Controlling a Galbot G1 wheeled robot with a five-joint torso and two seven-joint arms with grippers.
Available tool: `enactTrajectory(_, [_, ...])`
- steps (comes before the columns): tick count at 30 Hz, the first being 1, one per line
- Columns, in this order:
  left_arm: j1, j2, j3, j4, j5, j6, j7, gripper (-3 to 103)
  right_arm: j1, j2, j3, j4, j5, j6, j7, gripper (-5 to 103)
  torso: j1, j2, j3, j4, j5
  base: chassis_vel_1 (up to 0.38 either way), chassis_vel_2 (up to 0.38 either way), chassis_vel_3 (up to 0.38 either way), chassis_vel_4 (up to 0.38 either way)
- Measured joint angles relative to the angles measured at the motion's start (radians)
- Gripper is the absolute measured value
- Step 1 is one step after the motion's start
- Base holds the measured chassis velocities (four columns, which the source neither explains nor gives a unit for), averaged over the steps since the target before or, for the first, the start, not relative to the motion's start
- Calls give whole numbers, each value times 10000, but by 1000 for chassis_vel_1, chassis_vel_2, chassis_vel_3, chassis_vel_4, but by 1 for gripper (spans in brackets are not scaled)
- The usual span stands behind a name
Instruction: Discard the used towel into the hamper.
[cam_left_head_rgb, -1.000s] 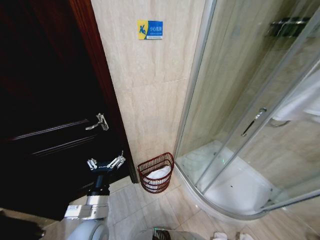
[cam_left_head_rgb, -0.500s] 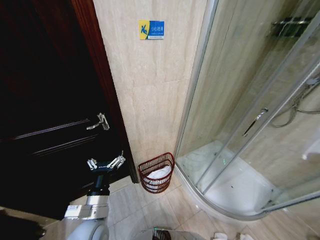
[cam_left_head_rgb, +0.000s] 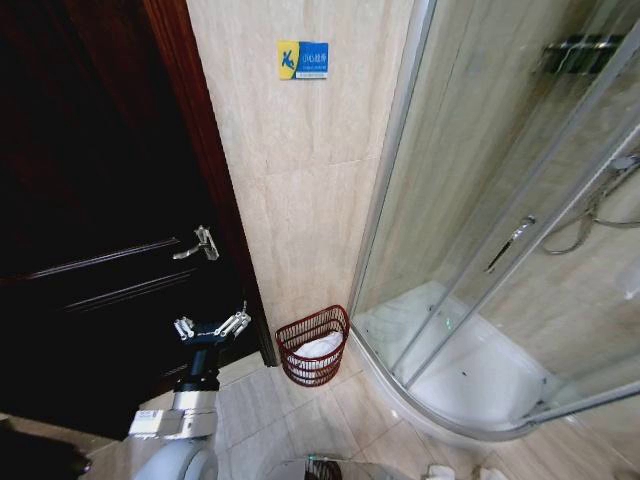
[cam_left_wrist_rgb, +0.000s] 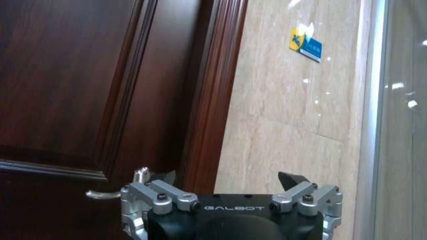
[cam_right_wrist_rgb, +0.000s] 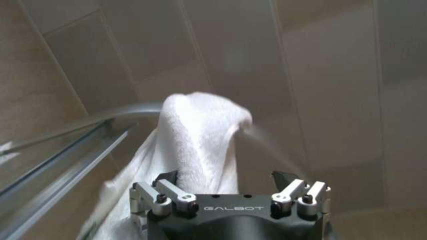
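The hamper (cam_left_head_rgb: 312, 345), a small reddish-brown woven basket, stands on the floor against the tiled wall, between the door and the shower. A white cloth (cam_left_head_rgb: 319, 347) lies inside it. My left gripper (cam_left_head_rgb: 212, 322) hangs open to the left of the hamper, in front of the dark door; its wrist view shows the same open gripper (cam_left_wrist_rgb: 227, 177) with nothing in it. In the right wrist view a white towel (cam_right_wrist_rgb: 193, 140) hangs draped just ahead of my right gripper (cam_right_wrist_rgb: 227, 176). That gripper is open, and the towel lies against one finger.
The dark wooden door (cam_left_head_rgb: 90, 200) with a metal handle (cam_left_head_rgb: 200, 243) fills the left side. The curved glass shower enclosure (cam_left_head_rgb: 480, 200) with its raised tray (cam_left_head_rgb: 470, 385) takes up the right. Chrome rails (cam_right_wrist_rgb: 60, 145) run beside the towel. Tiled floor lies before the hamper.
A large white towel seen behind the glass at the head view's right edge has slid almost out of view, leaving a small white patch. The camera shifted slightly. The left arm is still.
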Motion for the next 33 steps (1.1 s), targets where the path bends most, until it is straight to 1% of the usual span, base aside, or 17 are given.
enactTrajectory(1, [0,0,0,0,0,0,0,100,0,0,0,0,0,0,0,90,0,0,0,0,0,0,0,0,0])
enactTrajectory(4, [0,0,0,0,0,0,0,100,-350,73,-71,196,1367,-373,78,90,0,0,0,1,1,0,0,0,0])
enactTrajectory(5, [0,0,0,0,0,0,0,100,-350,73,-71,196,1367,-373,78,90,0,0,0,1,1,0,0,0,0])
enactTrajectory(6, [0,0,0,0,0,0,0,100,-413,134,-185,324,2022,-546,126,94,0,0,0,1,1,0,0,0,0])
enactTrajectory(8, [0,0,0,0,0,0,0,100,-462,261,-367,535,2818,-753,149,87,1,0,1,3,1,0,0,0,0])
enactTrajectory(9, [0,0,0,0,0,0,0,100,-502,336,-436,683,3109,-849,153,87,1,-1,1,3,2,0,0,0,0])
enactTrajectory(12, [0,0,0,0,0,0,0,100,-570,415,-494,864,3303,-993,156,82,1,-2,1,3,1,0,0,0,0])
enactTrajectory(17, [0,0,0,0,0,0,0,100,-593,408,-498,819,3257,-1023,113,66,1,-2,1,2,1,0,0,0,0])
enactTrajectory(19, [0,0,0,0,0,0,0,100,-598,392,-476,805,3241,-1023,110,66,1,-2,1,2,2,0,0,0,0])
enactTrajectory(21, [0,0,0,0,0,1,0,100,-638,358,-405,803,3218,-1022,99,58,1,-2,1,2,1,0,0,0,0])
enactTrajectory(22, [0,0,0,0,0,1,0,100,-638,358,-405,803,3218,-1022,99,58,1,-2,1,2,1,0,0,0,0])
enactTrajectory(25, [0,0,0,0,0,0,0,100,-663,331,-386,809,3188,-1007,81,46,1,-2,1,2,1,0,0,0,0])
enactTrajectory(26, [0,0,0,0,0,0,0,100,-663,331,-386,809,3188,-1007,81,46,1,-2,1,2,1,0,0,0,0])
enactTrajectory(29, [0,0,0,0,0,0,0,100,-688,305,-385,812,3177,-984,60,34,1,-2,1,2,1,0,0,0,0])
enactTrajectory(30, [0,0,0,0,0,0,0,100,-688,305,-385,812,3177,-984,60,34,1,-2,1,2,1,0,0,0,0])
enactTrajectory(32, [0,0,0,0,0,0,0,100,-705,297,-384,812,3171,-957,36,27,0,-2,1,2,1,0,0,0,0])
enactTrajectory(33, [0,0,0,0,0,0,0,100,-705,297,-384,812,3171,-957,36,27,0,-2,1,2,1,0,0,0,0])
